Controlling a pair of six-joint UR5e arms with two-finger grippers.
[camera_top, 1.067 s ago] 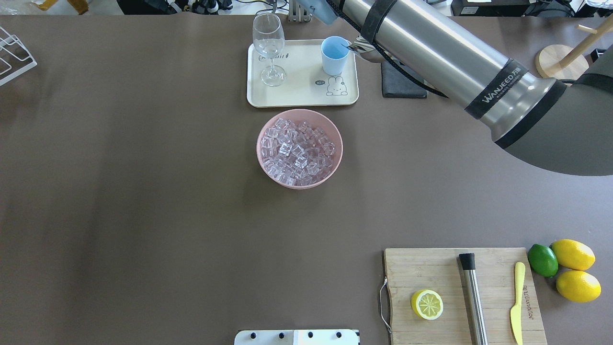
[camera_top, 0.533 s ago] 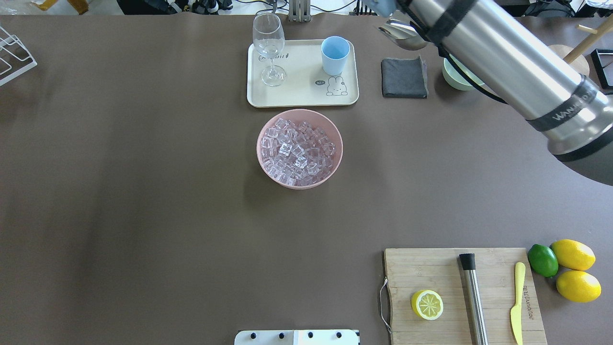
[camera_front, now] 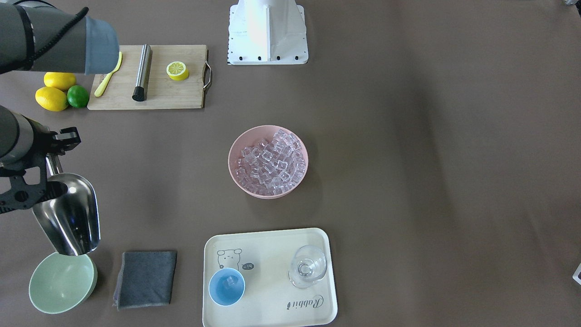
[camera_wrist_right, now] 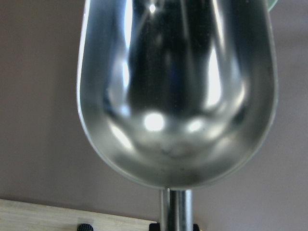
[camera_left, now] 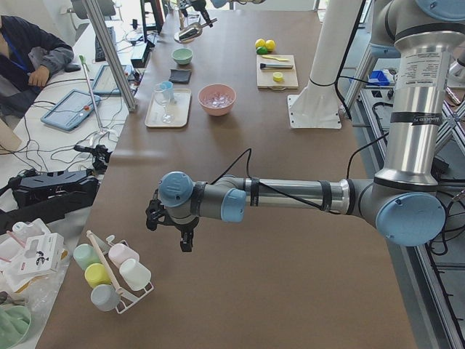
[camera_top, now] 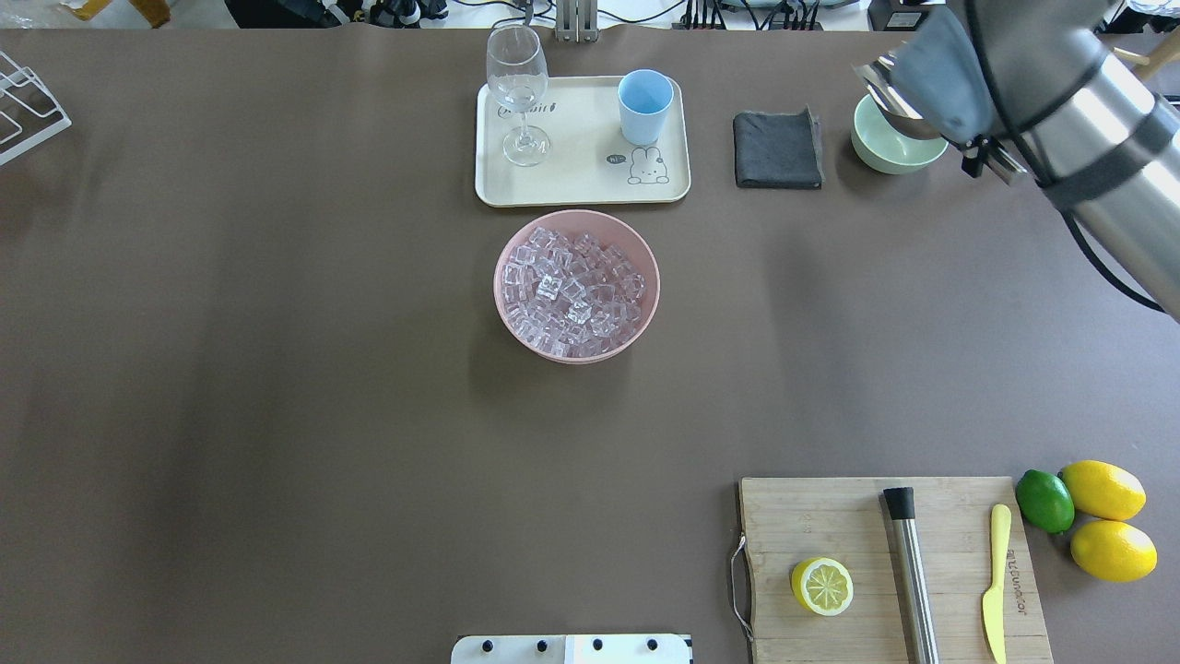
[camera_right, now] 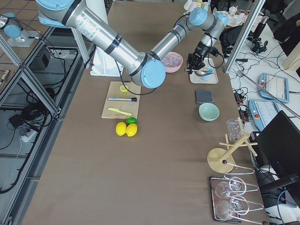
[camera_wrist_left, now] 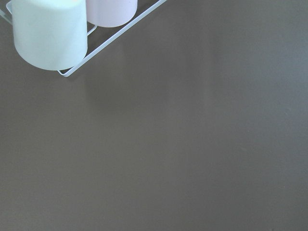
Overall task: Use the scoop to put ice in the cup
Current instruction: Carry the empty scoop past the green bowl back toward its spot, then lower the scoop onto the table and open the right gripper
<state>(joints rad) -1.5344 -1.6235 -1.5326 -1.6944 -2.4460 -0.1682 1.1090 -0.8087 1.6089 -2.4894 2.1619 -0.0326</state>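
The right gripper is clamped on the thin handle of the scoop, at the far right part of the worktop from the robot's side. The scoop's pan tilts mouth-down over the near rim of the pale green bowl; the right wrist view shows the shiny pan with nothing in it. Just beside that bowl lies a folded grey cloth, and next to the cloth sits the cream tray. The light-blue cup stands upright on the tray's corner nearest the cloth, with one clear cube visible inside it, and a wine glass stands on the tray's other half. The rest of the ice is heaped in the pink bowl near the middle of the worktop, just robot-side of the tray. The left gripper hangs well apart from all this, at the worktop's left end beside a wire rack of pastel cups; it is wide open.
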